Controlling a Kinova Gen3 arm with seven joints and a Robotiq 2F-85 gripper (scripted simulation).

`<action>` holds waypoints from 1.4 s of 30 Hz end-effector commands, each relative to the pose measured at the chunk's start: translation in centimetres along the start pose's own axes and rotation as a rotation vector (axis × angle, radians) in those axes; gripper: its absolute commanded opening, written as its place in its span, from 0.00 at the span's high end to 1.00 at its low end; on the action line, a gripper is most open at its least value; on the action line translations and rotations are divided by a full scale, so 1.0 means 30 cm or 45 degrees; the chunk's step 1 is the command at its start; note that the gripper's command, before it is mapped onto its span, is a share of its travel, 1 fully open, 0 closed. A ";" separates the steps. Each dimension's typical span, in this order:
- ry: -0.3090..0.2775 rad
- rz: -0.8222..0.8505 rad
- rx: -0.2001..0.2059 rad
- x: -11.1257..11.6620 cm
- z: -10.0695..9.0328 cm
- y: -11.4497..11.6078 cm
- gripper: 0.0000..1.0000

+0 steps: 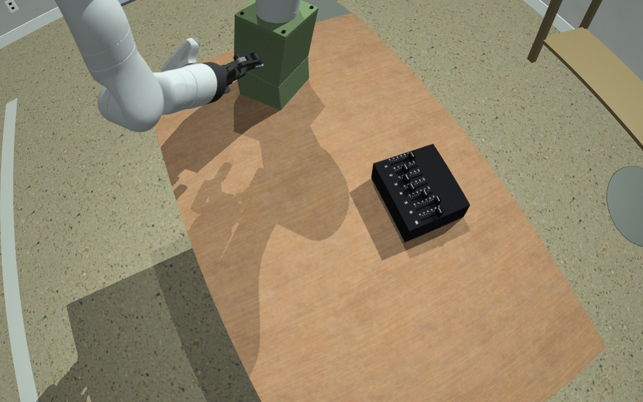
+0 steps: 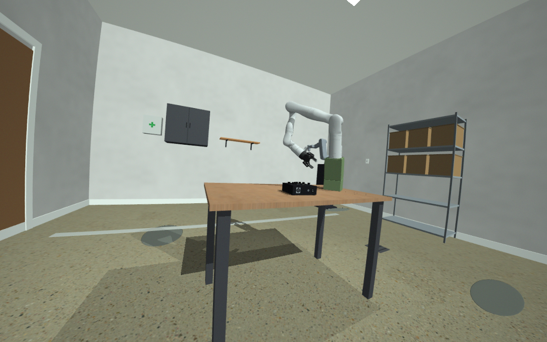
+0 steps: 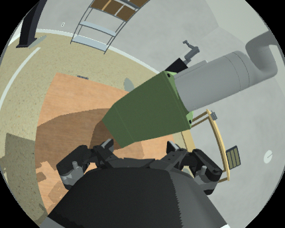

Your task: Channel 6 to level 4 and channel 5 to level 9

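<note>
From above, we see the lighting desk standing on the wooden table, well apart from the green pedestal at the table's far end. Our gripper hangs just beside that pedestal, fingers spread wide and holding nothing.

From the exterior view, the lighting desk sits flat well apart from the pedestal, with the gripper beside the pedestal in the air.

At the wrist, the pedestal fills the middle, between our parted fingers.
</note>
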State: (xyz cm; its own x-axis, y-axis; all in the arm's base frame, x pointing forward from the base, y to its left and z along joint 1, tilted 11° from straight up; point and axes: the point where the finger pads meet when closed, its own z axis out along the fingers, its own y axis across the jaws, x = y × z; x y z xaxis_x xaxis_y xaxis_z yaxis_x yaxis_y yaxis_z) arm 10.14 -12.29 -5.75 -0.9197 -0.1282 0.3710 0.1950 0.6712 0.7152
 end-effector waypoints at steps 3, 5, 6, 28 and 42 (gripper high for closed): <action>0.088 -0.166 0.245 -0.096 -0.058 -0.003 0.00; 0.104 -0.214 0.308 -0.125 -0.070 -0.006 0.00; 0.119 -0.265 0.371 -0.156 -0.084 -0.007 0.00; 0.166 -0.495 0.618 -0.306 -0.137 0.017 0.00; 0.175 -0.558 0.677 -0.349 -0.149 0.032 0.00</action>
State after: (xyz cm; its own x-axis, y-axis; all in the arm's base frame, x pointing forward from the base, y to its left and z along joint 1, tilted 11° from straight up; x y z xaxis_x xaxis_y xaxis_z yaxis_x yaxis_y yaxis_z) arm 21.41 -13.54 -6.35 -0.8176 -0.5355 0.2114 -0.4079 0.7980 0.4437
